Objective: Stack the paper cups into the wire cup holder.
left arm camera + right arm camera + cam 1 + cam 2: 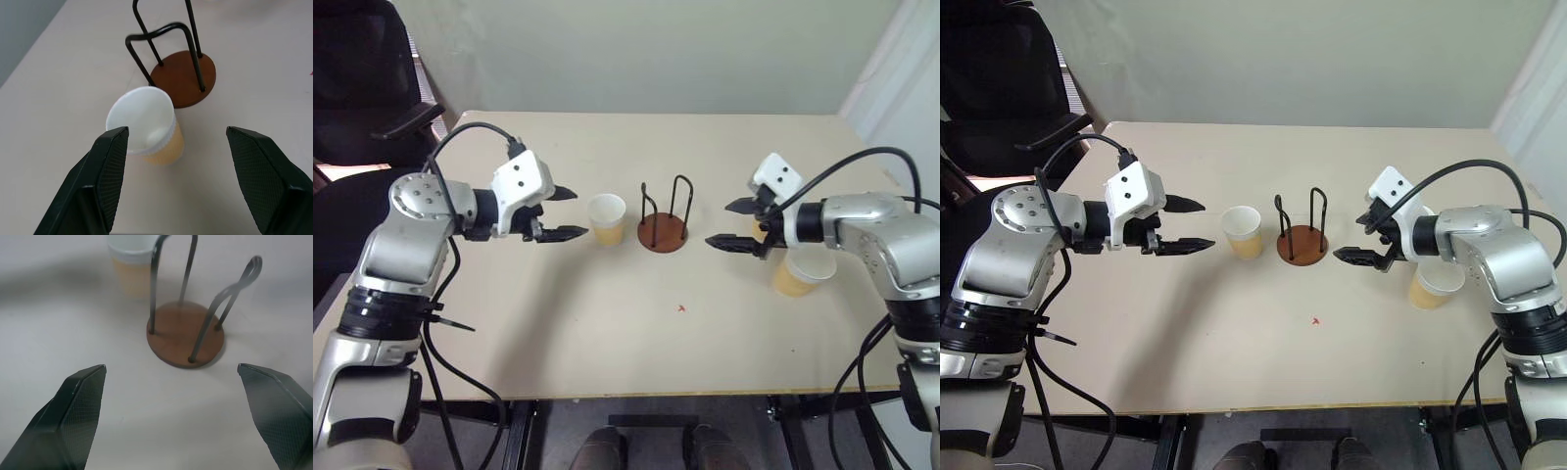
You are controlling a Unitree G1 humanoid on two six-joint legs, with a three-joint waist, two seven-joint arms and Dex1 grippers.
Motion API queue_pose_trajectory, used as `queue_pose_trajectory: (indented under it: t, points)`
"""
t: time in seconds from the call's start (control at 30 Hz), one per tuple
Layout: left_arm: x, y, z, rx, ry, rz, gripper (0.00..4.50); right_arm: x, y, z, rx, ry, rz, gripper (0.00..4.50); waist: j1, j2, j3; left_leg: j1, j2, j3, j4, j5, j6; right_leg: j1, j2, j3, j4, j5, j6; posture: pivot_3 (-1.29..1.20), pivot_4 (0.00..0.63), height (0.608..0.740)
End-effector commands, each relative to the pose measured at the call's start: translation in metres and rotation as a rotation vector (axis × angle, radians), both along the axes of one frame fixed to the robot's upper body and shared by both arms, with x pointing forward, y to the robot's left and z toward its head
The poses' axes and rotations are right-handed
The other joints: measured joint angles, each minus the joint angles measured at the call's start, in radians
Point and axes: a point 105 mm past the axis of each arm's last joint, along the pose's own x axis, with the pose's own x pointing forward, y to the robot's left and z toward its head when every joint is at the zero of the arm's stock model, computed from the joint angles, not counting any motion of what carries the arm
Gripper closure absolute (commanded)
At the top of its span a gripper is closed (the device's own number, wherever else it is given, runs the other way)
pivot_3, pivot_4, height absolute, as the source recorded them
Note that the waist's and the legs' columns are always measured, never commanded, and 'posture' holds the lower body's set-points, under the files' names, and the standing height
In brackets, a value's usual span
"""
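1. The wire cup holder is standing empty at the table's middle; no stacking is done yet.
2. The left gripper, jaws wide and empty, is facing an upright paper cup just beside the holder.
3. The right gripper, jaws fully spread and empty, is facing the holder; another cup is sitting under its arm.
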Motion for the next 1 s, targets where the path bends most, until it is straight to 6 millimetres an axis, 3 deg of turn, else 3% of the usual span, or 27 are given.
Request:
queue_pose_trajectory:
  t: [0.03,0.73,0.87,1.0]
  points:
    - [-0.005,0.003,0.017,-0.012,-0.068,0.011,1.06,0.01,0.007,0.011,-0.015,-0.071,0.0,0.04,-0.001,0.0,0.0,0.0,0.0,0.0,0.0,0.0,0.0,0.0,0.0,0.0,0.0,0.0,0.0,0.0,0.15,0.74]
    - [-0.008,0.008,0.014,-0.011,-0.083,0.043,1.06,0.059,0.046,-0.009,0.038,-0.101,-0.015,0.04,-0.001,0.0,0.0,-0.001,0.0,0.0,-0.005,0.0,-0.001,-0.004,0.0,0.0,-0.001,-0.001,-0.002,0.0,0.15,0.74]
    - [-0.009,0.01,0.014,-0.029,-0.086,0.067,1.06,0.066,0.043,-0.016,0.064,-0.096,-0.055,0.9,-0.002,0.0,0.0,-0.001,0.0,0.0,-0.007,0.0,-0.002,-0.004,0.0,0.0,-0.001,-0.001,-0.002,0.0,0.15,0.74]
    - [-0.009,0.01,0.013,-0.034,-0.085,0.069,1.06,0.066,0.041,-0.016,0.073,-0.097,-0.06,2.33,-0.001,0.0,0.0,-0.001,0.0,0.0,-0.009,0.001,-0.004,-0.005,0.0,0.0,-0.001,-0.001,-0.002,0.0,0.15,0.74]
